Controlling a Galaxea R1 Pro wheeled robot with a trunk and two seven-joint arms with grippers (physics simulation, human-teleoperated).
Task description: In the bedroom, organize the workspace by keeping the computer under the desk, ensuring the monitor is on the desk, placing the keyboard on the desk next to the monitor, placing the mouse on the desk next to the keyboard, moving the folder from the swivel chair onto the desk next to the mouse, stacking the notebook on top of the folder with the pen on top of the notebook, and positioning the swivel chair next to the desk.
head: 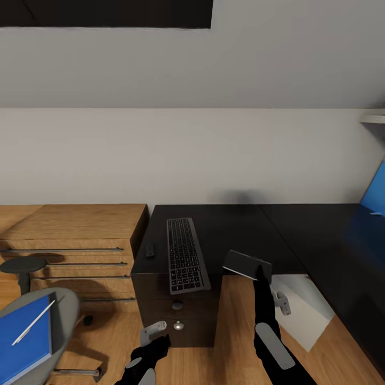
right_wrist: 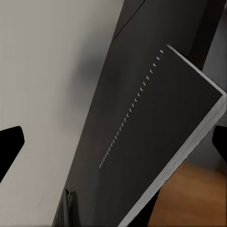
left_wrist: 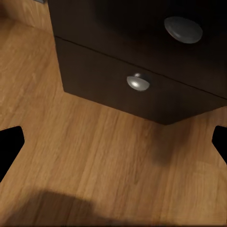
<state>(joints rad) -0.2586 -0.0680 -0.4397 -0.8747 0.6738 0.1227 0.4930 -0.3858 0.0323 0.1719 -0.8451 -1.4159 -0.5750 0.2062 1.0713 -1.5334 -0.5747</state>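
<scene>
With the right tool (head: pixel 261 271) wide open at the dark spiral notebook (head: pixel 245 264) just over the desk (head: pixel 235 224) edge beside the keyboard (head: pixel 185 254), the notebook step seems underway, though the folder (head: pixel 24 336) it belongs on lies on the swivel chair (head: pixel 65 310); the left tool (head: pixel 153 331) hangs wide.

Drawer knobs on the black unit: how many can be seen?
2. In the head view, one knob is on the upper drawer below the keyboard, and the other knob is on the drawer beneath it. More may be hidden.
</scene>
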